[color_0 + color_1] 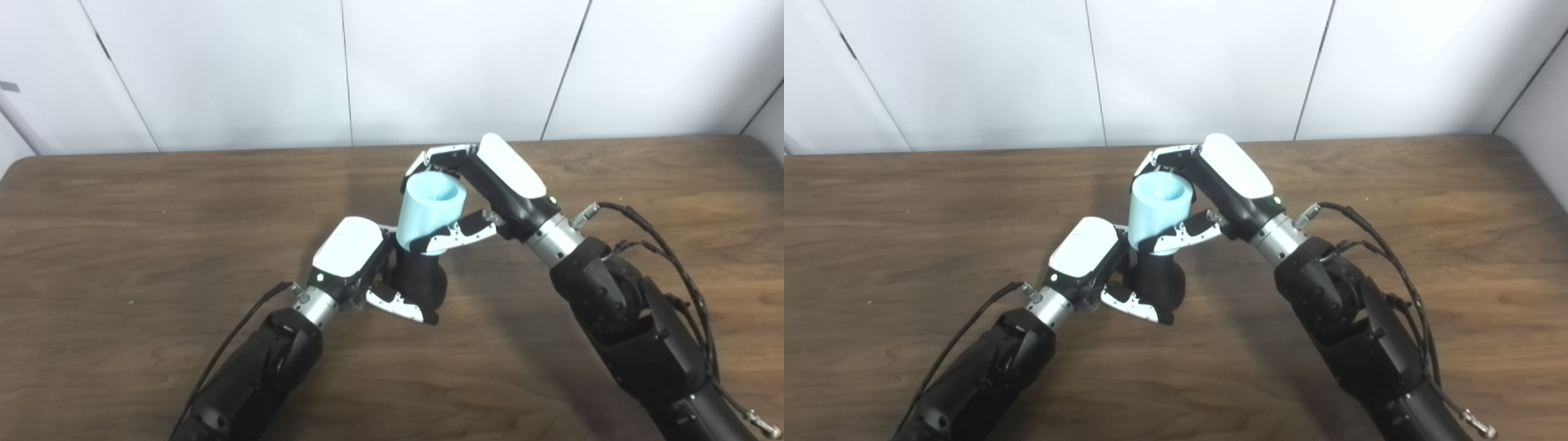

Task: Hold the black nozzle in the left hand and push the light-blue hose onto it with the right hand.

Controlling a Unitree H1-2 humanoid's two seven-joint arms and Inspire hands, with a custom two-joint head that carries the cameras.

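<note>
Left hand (367,269) grasping the black nozzle (419,278), right hand (484,190) wrapped around the light-blue hose (429,211).

Mid-frame, I see the nozzle held just above the wooden surface (122,245), with the hose standing directly on top of it, open end up. Hose and nozzle meet under my right thumb, so how far the hose is seated I can't quite tell.

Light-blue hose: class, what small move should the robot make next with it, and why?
Probably a short, straight push down by the right hand. The light-blue hose already sits upright over the top of the black nozzle, which the left hand grips; how deeply it is seated cannot be seen.
</note>
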